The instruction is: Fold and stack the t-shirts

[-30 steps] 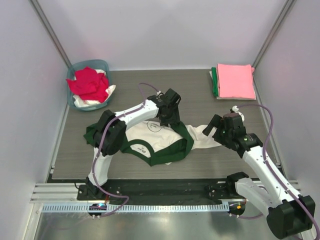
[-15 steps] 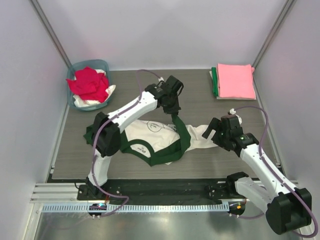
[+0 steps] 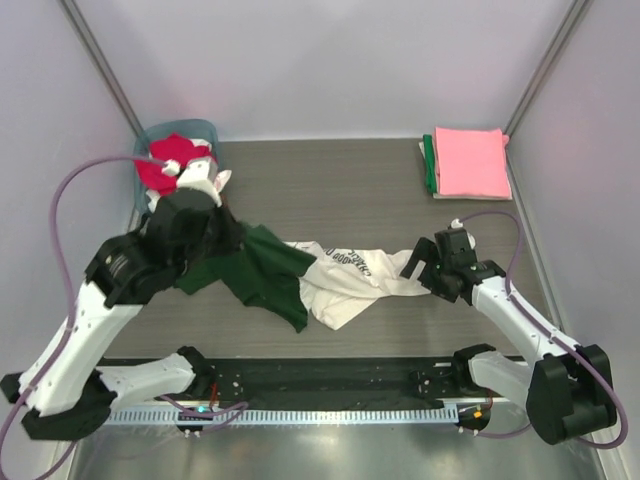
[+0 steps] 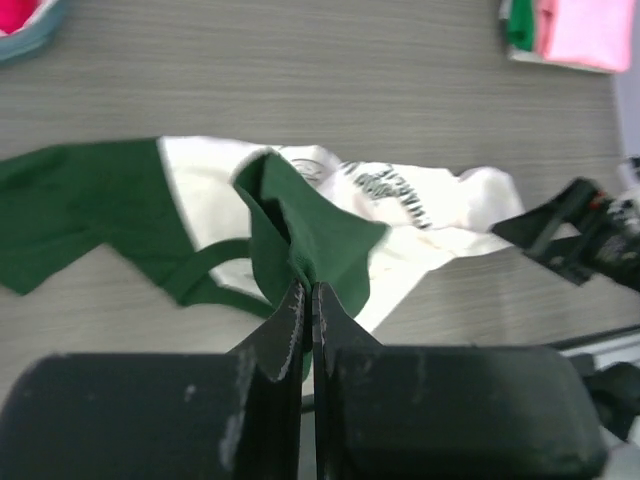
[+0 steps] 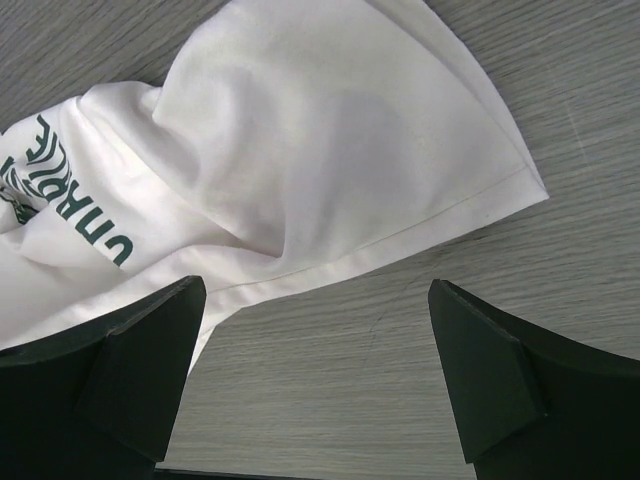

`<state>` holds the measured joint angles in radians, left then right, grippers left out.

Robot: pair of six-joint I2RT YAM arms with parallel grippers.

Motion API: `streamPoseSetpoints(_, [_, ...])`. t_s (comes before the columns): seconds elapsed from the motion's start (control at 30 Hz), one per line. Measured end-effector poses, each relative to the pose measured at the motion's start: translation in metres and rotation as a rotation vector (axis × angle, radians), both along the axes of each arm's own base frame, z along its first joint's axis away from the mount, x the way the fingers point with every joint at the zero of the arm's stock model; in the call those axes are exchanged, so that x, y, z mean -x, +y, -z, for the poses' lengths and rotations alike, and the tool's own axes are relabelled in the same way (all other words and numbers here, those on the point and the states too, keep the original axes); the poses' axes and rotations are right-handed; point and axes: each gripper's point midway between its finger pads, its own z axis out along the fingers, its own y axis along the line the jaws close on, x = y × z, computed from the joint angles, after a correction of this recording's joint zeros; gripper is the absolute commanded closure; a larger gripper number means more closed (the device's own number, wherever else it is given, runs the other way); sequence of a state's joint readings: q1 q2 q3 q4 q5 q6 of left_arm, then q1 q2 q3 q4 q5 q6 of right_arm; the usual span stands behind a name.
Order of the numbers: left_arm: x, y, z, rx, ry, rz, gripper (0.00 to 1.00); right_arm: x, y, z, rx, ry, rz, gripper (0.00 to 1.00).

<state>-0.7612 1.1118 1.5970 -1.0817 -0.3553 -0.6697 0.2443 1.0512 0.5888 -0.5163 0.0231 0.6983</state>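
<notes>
The cream and green shirt (image 3: 345, 280) lies crumpled on the near half of the table (image 3: 340, 190). Its long axis runs left to right, with the dark green end to the left and the cream hem end to the right, lettering up.

The left gripper (image 4: 308, 290) is pressed together on a raised fold of the shirt's green cloth. Its arm bends high from the near left, with the wrist over the green end.

The right arm reaches low from the near right. The right gripper (image 5: 315, 290) is spread wide at the cream hem, both fingers on the same side of the hem's corner; whether it touches the cloth I cannot tell.

At the far left stands a teal basket (image 3: 185, 127) holding a red shirt (image 3: 160, 172), partly hidden by the left wrist. At the far right a folded pink shirt (image 3: 470, 160) lies on a green shirt (image 3: 429, 165), well apart from both arms.
</notes>
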Motion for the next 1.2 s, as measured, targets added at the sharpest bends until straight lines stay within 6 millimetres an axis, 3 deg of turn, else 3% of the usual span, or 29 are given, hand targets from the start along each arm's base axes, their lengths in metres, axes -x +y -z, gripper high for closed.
streamPoseSetpoints(0.13, [0.028, 0.042, 0.028, -0.065, 0.017, -0.054, 1.0, -0.003, -0.009, 0.0, 0.006, -0.002, 0.03, 0.08])
streamPoseSetpoints(0.27, [0.037, 0.057, 0.046, -0.113, 0.043, -0.076, 1.0, -0.008, -0.032, 0.004, -0.014, -0.017, 0.129, 0.14])
streamPoseSetpoints(0.63, [0.037, 0.059, 0.069, -0.161, 0.091, -0.083, 1.0, 0.01, -0.057, 0.028, -0.019, 0.041, 0.232, 0.38])
streamPoseSetpoints(1.03, [0.035, 0.057, 0.079, -0.175, 0.104, -0.083, 1.0, -0.004, -0.059, 0.04, -0.031, 0.053, 0.248, 0.54])
streamPoseSetpoints(1.13, [0.035, 0.057, 0.082, -0.179, 0.108, -0.083, 1.0, -0.005, -0.058, 0.041, -0.038, 0.044, 0.247, 0.66])
streamPoseSetpoints(1.2, [0.035, 0.057, 0.082, -0.179, 0.108, -0.084, 1.0, -0.005, -0.057, 0.042, -0.041, 0.044, 0.243, 0.84])
